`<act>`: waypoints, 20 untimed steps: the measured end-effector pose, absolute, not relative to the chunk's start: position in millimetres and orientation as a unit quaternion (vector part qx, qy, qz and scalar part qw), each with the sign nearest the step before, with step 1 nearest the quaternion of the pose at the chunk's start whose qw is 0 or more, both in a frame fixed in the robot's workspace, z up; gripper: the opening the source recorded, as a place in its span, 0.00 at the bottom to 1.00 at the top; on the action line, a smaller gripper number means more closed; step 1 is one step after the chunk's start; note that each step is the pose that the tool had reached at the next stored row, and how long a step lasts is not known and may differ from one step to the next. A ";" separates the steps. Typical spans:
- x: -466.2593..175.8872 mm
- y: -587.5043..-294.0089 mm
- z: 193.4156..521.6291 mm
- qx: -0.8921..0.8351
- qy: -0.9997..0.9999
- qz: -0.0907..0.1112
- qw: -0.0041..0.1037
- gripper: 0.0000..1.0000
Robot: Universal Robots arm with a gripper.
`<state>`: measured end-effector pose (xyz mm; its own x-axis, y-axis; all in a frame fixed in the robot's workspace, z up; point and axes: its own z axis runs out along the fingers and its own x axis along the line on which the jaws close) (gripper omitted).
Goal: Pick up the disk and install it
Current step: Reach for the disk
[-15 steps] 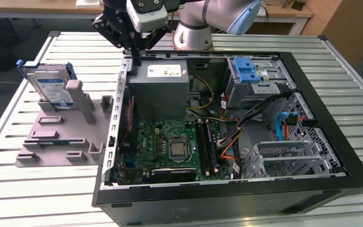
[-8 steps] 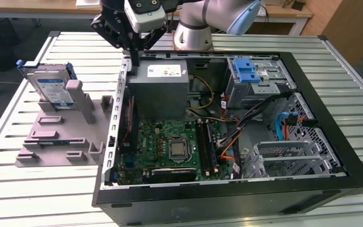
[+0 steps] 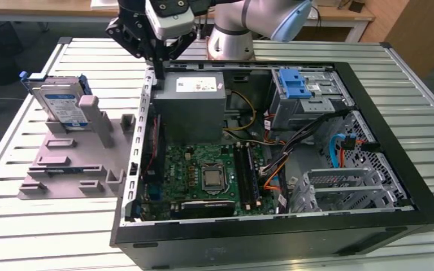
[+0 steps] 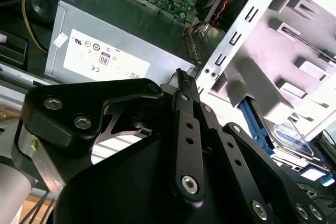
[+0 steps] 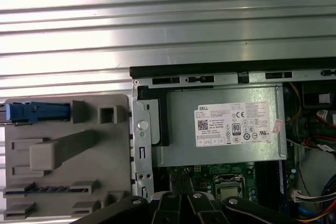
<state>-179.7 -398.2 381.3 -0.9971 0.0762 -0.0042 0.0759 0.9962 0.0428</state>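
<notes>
Task not yet begun. Disk [image 3: 57, 106] stands upright in the grey stand [image 3: 74, 164], upper left of the exterior view, untouched. Gripper [image 3: 159, 70] hangs at top centre, over the case [image 3: 277, 243] wall beside the power supply [image 3: 190, 107]. Its fingers are pressed together, holding nothing. Pickup and install are both left.

disk [image 3: 57, 104]: flat silver drive with a white-and-blue label, edged by a blue carrier frame
pose: upright on one edge
state: free, nothing gripping it
place: in the grey slotted stand [image 3: 74, 164], at the exterior view's left, outside the computer case [image 3: 277, 240]
</notes>
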 end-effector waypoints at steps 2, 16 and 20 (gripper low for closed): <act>-180.7 -398.3 381.2 0.038 0.999 0.021 0.003 0.11; -186.8 -398.3 380.0 0.038 0.999 0.021 0.003 0.11; -188.7 -398.2 379.7 0.038 0.999 0.021 0.002 0.11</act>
<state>-188.7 -398.2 379.7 -0.9971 0.0763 -0.0031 0.0761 0.9962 0.0428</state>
